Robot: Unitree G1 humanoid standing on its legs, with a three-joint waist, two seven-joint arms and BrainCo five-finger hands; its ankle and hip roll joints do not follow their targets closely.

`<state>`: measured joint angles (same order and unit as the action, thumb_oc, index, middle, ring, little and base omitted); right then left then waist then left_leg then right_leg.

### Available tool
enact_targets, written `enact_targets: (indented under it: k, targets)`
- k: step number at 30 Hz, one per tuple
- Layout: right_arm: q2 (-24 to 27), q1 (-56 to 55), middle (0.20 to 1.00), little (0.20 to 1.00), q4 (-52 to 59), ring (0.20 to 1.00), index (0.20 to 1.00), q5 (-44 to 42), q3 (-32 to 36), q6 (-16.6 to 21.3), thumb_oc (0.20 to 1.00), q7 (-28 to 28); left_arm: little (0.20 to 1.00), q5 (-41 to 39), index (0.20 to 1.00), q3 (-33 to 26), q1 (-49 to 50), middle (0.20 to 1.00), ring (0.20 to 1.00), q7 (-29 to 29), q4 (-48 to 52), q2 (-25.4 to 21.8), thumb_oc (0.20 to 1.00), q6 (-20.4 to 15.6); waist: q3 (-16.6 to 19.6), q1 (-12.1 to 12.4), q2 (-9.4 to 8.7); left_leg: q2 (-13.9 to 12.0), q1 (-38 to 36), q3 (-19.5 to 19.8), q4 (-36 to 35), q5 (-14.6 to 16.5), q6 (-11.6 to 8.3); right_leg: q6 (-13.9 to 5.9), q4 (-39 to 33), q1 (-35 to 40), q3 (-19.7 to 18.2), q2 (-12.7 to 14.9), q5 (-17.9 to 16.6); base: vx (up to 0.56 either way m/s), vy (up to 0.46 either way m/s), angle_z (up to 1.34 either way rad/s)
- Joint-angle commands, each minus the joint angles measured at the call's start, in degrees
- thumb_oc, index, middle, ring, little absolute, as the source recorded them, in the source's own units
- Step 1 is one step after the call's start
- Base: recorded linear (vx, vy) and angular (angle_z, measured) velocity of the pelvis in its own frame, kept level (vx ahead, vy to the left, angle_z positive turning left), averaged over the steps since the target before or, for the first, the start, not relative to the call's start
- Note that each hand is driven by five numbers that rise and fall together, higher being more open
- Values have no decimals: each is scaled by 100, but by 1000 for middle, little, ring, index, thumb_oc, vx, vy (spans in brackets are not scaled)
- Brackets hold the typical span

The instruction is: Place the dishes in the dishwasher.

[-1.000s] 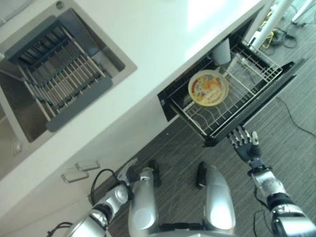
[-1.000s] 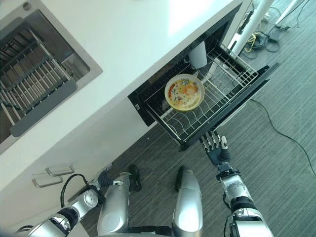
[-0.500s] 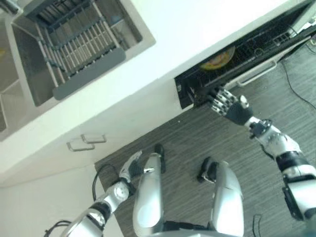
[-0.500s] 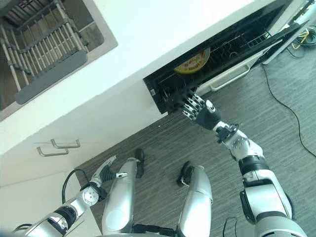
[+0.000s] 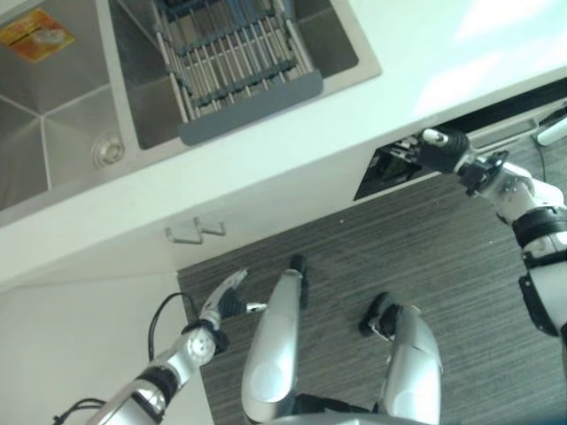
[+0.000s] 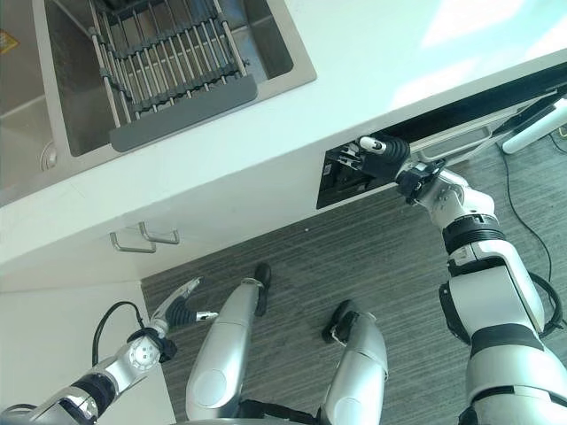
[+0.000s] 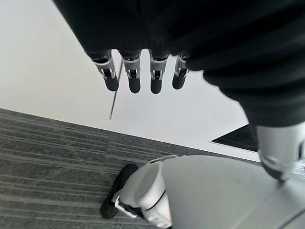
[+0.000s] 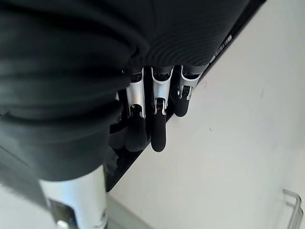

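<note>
The dishwasher (image 6: 344, 179) shows as a dark slot under the white counter (image 6: 372, 53), its rack and the dishes hidden inside. My right hand (image 6: 385, 149) is at that slot's upper edge. In the right wrist view its fingers (image 8: 159, 129) are straight, and their tips lie against the dishwasher's dark front edge (image 8: 240, 26). The hand holds nothing. My left hand (image 5: 226, 297) hangs low by the cupboard front, fingers (image 7: 135, 78) straight and empty.
A steel sink (image 5: 53, 106) lies in the counter, with a grey drying rack (image 5: 239, 53) over one basin and a flat yellow-orange item (image 5: 35, 35) in the other. Cupboard handles (image 5: 195, 232) stick out below. Grey carpet (image 6: 354, 266) covers the floor.
The whole view has swung toward the sink. The rack with the yellow plate has slid in under the counter, out of sight, with my right hand following it up to the dishwasher's front.
</note>
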<state>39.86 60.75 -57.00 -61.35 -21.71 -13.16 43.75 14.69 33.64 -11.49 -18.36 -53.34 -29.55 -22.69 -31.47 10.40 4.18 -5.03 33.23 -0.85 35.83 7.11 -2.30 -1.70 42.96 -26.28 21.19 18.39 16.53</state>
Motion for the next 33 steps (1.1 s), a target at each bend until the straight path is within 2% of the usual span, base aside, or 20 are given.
enact_targets:
  k: [1, 2, 3, 4, 8, 9, 12, 16, 21, 26, 28, 29, 31, 33]
  targets:
    - [-354, 1349, 1000, 1000, -188, 1000, 1000, -644, 220, 683, 1000, -796, 1000, 49, 1000, 133, 288, 1000, 1000, 3, 218, -175, 1000, -177, 168, 507, 37, 160, -367, -410, -1119, -363, 349, 155, 189, 38, -4, -364, 3, -10, 72, 4]
    - [-351, 1429, 1000, 1000, -221, 1000, 1000, -721, 164, 607, 1000, -759, 1000, 33, 1000, 93, 264, 1000, 1000, -12, 223, -203, 1000, -175, 168, 525, -7, 139, -352, -448, -1241, -411, 343, 102, -49, 60, -6, -395, -107, -60, 48, 1]
    - [-308, 1343, 1000, 1000, -203, 1000, 1000, -624, 89, 434, 1000, -376, 1000, 126, 1000, 46, 251, 1000, 1000, -54, 208, -271, 1000, -151, 168, 519, -98, 95, -375, -496, -1419, -476, 326, 22, -328, 120, -4, -442, -251, -63, 29, -4]
    - [-304, 1311, 1000, 1000, -198, 1000, 1000, -571, 93, 427, 1000, -303, 1000, 145, 1000, 37, 255, 1000, 1000, -62, 198, -276, 1000, -150, 168, 518, -108, 94, -385, -497, -1432, -477, 326, 15, -352, 132, -7, -447, -263, -39, -9, -4]
    - [-413, 519, 1000, 1000, 499, 1000, 1000, -557, -151, 162, 1000, 873, 1000, 89, 1000, -197, 193, 1000, 1000, -6, 61, -422, 1000, 122, 168, 493, -304, 11, -468, -551, -1435, -470, 343, -55, -436, 248, 23, -475, -361, 2, -110, 12]
    - [-442, 382, 1000, 1000, 647, 1000, 1000, -520, -158, 135, 1000, 995, 1000, 103, 1000, -249, 176, 1000, 1000, 27, 46, -431, 1000, 145, 168, 480, -323, -2, -467, -550, -1427, -471, 342, -62, -420, 247, 37, -477, -358, -6, -157, 16]
    - [-591, -66, 1000, 1000, 1246, 1000, 1000, -852, -249, 301, 1000, 882, 1000, 139, 1000, -303, 185, 1000, 1000, 47, 38, -413, 1000, 241, 168, 440, -367, -50, -494, -569, -1463, -517, 329, -67, -400, 267, 66, -490, -342, -39, -114, 6]
    - [-748, -636, 1000, 1000, 1586, 1000, 1000, -1201, 48, 584, 1000, 533, 1000, 154, 1000, -381, 199, 1000, 1000, 95, -45, -292, 1000, 336, 168, 352, -410, -77, -586, -569, -1504, -523, 280, -79, -456, 366, 59, -529, -294, -35, -114, 4]
    - [-921, -1640, 1000, 1000, 1864, 1000, 1000, -1279, 436, 587, 1000, 526, 1000, 366, 1000, -440, 246, 1000, 1000, -103, -256, 6, 1000, 369, 168, 147, -471, -98, -898, -624, -1765, -593, 209, -112, -732, 600, -34, -615, -315, -41, -94, -6]
    - [-1488, -3471, 1000, 1000, 2236, 1000, 1000, -992, 548, 605, 1000, 541, 1000, 291, 1000, -656, 232, 1000, 1000, -229, -564, 383, 1000, 634, 168, -286, -515, -141, -1689, -805, -2240, -711, 82, -166, -1264, 1231, -201, -717, -376, -62, -71, -19]
    - [-1823, -4295, 1000, 1000, 1909, 1000, 1000, -680, 567, 711, 1000, 396, 1000, -287, 1000, -908, 269, 1000, 1000, -32, -808, 691, 1000, 811, 204, -527, -485, -155, -2216, -898, -2556, -775, -3, -202, -1712, 1701, -266, -742, -457, -59, -48, -26]
    - [-1844, -4368, 1000, 1000, 1860, 1000, 1000, -658, 576, 723, 1000, 387, 1000, -353, 1000, -940, 287, 1000, 1000, -7, -831, 722, 1000, 825, 226, -544, -479, -158, -2255, -905, -2588, -783, -10, -205, -1761, 1742, -264, -747, -469, -25, -38, -26]
    - [-2134, -4993, 1000, 1000, 982, 1000, 1000, -303, 796, 777, 1000, 648, 1000, -906, 1000, -1345, 451, 1000, 1000, 369, -1237, 1085, 1000, 761, 534, -711, -450, -175, -2585, -951, -2854, -824, -71, -228, -2168, 2062, -272, -786, -546, 27, -45, -29]
    - [-2338, -5296, 1000, 1000, 27, 1000, 1000, 199, 1104, 837, 1000, 694, 1000, -948, 1000, -1678, 570, 1000, 1000, 656, -1511, 1360, 1000, 703, 811, -846, -421, -199, -2892, -989, -3097, -843, -131, -232, -2516, 2374, -266, -838, -592, 29, -65, -16]
